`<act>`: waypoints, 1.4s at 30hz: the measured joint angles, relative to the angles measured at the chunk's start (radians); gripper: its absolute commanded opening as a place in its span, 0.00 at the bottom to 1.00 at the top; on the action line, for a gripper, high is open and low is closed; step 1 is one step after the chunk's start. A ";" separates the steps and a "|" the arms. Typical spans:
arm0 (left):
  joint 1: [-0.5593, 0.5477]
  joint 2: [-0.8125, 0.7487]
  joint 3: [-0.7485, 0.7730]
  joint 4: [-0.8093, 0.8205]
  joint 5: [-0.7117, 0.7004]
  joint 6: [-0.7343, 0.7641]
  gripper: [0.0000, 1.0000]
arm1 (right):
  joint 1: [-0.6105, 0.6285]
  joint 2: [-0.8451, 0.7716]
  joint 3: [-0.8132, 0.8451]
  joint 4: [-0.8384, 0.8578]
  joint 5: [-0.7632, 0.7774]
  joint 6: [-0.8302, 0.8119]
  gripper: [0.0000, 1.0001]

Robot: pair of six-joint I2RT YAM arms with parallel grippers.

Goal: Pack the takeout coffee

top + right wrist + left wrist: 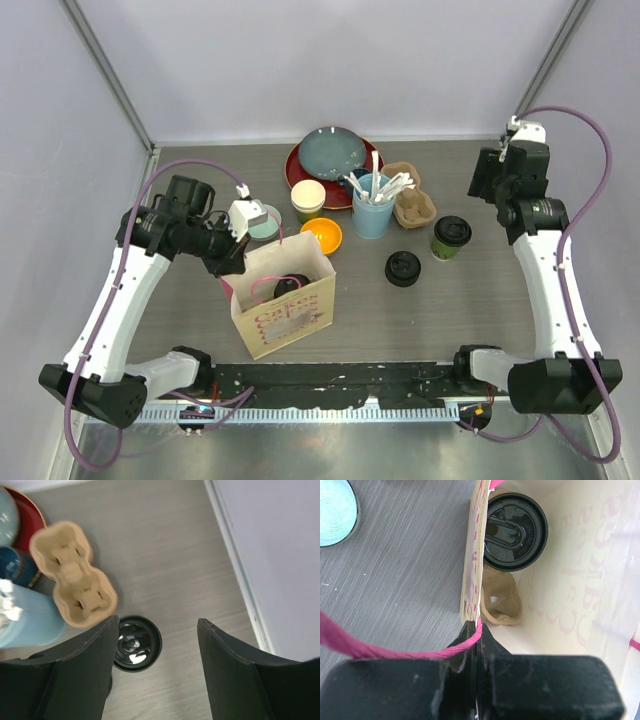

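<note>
One takeout coffee, a dark green cup with a black lid point(451, 237), stands on the table right of the middle; the right wrist view looks down on its lid point(136, 643). Another lidded cup point(290, 287) stands inside the printed paper bag point(290, 320), its lid point(516, 532) filling the bag's far end. My left gripper point(476, 626) is shut on the bag's wall and pink handle, at the bag's left rim point(232, 283). My right gripper point(158, 622) hangs open high above the table cup, at the back right point(482, 183), holding nothing.
A stack of black lids point(403, 268) lies left of the table cup. Behind are a cardboard cup carrier point(412, 195), a light-blue utensil cup point(373, 212), stacked plates point(330, 158), an open paper cup point(308, 200), an orange dish point(321, 235) and a teal dish point(264, 222). Crumpled cardboard point(502, 600) lies in the bag.
</note>
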 measured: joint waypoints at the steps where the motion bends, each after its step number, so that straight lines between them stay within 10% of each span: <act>1: 0.000 0.000 0.000 0.000 0.000 0.000 0.00 | -0.034 0.007 -0.026 -0.005 -0.003 0.009 0.68; 9: 0.000 0.000 0.002 -0.001 0.000 0.001 0.00 | -0.161 0.118 -0.123 0.018 -0.148 0.070 0.44; 42: -0.004 0.000 0.013 -0.009 -0.004 0.027 0.00 | -0.159 0.212 -0.254 0.039 -0.221 0.093 0.34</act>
